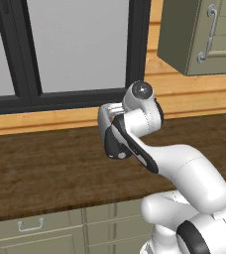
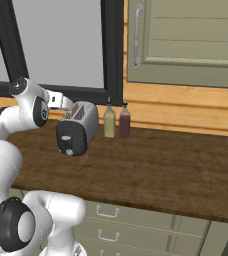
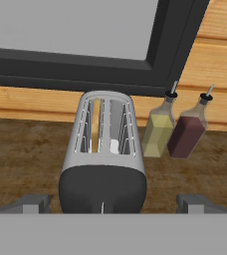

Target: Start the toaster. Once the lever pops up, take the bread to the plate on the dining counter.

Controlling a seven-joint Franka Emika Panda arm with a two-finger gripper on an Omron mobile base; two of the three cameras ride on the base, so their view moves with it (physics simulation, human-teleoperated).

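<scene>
While the gripper [image 3: 113,203] hangs with its jaws spread fully wide and nothing between them, the toaster [image 3: 104,152] sits straight ahead of it on the dark wood worktop [image 3: 26,149], its black end face turned toward the hand. One fingertip shows off each side of that face, clear of it. A tan slice of bread [image 3: 94,127] stands in the left slot. Two bottles, one yellowish [image 3: 159,127] and one dark red [image 3: 187,129], stand just right of the toaster, below the window frame [image 3: 85,67].
</scene>
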